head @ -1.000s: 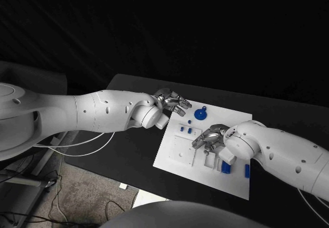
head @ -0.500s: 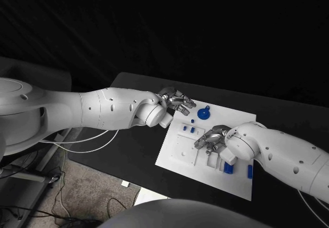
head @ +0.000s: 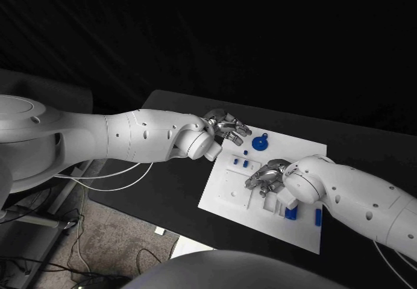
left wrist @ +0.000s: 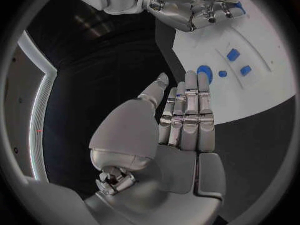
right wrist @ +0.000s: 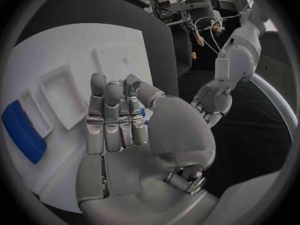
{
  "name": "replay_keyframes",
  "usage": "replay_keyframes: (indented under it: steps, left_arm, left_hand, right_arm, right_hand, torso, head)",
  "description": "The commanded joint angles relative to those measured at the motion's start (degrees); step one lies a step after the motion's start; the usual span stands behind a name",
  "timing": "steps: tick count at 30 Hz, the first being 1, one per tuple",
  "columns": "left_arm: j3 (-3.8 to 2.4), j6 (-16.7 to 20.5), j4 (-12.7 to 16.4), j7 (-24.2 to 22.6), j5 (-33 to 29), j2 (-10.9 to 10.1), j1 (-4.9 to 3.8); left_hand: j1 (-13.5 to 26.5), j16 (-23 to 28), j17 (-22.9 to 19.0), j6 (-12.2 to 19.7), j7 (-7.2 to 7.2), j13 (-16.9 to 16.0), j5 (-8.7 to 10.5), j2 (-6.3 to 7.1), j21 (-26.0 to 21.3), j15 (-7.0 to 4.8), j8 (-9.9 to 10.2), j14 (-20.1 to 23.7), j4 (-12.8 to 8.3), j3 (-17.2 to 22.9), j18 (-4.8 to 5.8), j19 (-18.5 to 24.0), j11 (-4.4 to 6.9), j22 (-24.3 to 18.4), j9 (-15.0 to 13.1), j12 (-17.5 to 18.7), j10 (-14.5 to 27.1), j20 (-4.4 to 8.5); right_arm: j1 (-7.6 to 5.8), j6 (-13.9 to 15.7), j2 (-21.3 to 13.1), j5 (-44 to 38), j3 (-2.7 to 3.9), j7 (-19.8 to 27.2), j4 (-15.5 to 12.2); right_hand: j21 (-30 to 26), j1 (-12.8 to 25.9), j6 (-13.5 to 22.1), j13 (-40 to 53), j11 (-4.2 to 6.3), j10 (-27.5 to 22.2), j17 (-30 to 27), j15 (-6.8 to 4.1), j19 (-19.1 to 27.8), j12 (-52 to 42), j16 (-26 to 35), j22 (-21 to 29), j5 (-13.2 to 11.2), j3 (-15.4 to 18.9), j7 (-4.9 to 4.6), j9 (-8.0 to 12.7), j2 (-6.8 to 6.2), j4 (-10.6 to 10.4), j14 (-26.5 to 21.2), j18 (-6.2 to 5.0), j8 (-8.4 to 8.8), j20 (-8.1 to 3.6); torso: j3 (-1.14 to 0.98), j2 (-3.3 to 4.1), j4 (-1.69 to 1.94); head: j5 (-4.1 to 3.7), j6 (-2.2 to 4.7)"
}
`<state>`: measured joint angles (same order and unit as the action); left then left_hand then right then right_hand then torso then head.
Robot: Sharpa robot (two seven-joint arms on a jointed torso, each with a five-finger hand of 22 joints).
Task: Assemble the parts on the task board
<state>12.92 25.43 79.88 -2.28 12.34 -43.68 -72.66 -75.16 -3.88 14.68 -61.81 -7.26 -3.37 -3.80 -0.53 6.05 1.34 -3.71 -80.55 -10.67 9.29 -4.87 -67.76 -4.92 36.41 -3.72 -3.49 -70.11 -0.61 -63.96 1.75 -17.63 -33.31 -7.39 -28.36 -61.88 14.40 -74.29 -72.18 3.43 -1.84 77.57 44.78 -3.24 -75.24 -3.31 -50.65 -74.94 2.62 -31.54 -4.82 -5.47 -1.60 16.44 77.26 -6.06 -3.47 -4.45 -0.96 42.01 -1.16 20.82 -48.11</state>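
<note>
The white task board [head: 295,150] lies in the middle of the black table. A round blue part [head: 260,143] sits near its far edge, with three small blue parts [head: 240,162] below it. My left hand [head: 228,127] hovers at the board's far left corner. In the left wrist view this hand [left wrist: 181,125] is flat, fingers straight, and holds nothing. My right hand [head: 269,176] hangs over the board's middle, fingers bent down. In the right wrist view a speck of blue [right wrist: 142,114] shows between its thumb and fingers [right wrist: 115,115]; I cannot tell whether it is held.
More blue parts [head: 290,212] lie near the board's front right, one of them beside a white recess [right wrist: 22,130]. Square recesses [right wrist: 62,92] mark the board beside my right hand. Cables trail on the floor left of the table [head: 174,180].
The whole picture has shifted a little. Both hands keep about the same places over the board.
</note>
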Motion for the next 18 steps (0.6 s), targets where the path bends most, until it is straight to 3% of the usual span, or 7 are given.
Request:
replay_keyframes:
  steps: [1, 18]
  left_arm:
    - [-0.05, 0.06, 0.07, -0.66, -0.21, 0.21, -0.07]
    - [-0.04, -0.09, -0.07, -0.61, -0.21, 0.39, -0.07]
  left_hand:
    - [-0.07, 0.22, 0.03, 0.47, -0.11, 0.05, -0.32, 0.0, 0.11, 0.28, 0.03, -0.04, 0.04, 0.25, 0.68, 0.33, 0.0, -0.06, 0.06, 0.18, 0.3, 0.04]
    - [-0.01, 0.22, 0.03, 0.53, -0.12, 0.05, -0.32, -0.02, 0.32, 0.3, 0.04, -0.02, 0.06, 0.28, 0.69, 0.47, -0.02, -0.14, 0.06, 0.18, 0.35, 0.02]
  right_arm:
    - [0.19, -1.02, 0.35, -1.0, -0.09, 0.71, 0.24]
    - [0.51, -0.7, 1.29, -1.3, -0.24, 0.91, 1.31]
  right_hand:
    - [-0.38, 0.09, 0.36, 0.09, 0.02, -0.36, -0.07, 0.14, -0.03, -0.2, 0.29, -1.04, 0.14, -0.17, -0.12, -0.08, 0.61, -0.13, 0.18, -0.65, -0.22, -0.01]
    - [-0.36, 0.11, 0.44, 0.1, 0.01, -0.4, -0.08, 0.16, -0.02, -0.21, 0.25, -1.03, 0.14, -0.14, -0.12, -0.22, 0.7, -0.12, 0.15, -0.66, -0.24, 0.01]
  torso:
    - [0.02, 0.0, 0.0]
    - [-0.01, 0.02, -0.01]
  head:
    - [0.02, -0.05]
    - [0.18, -0.2]
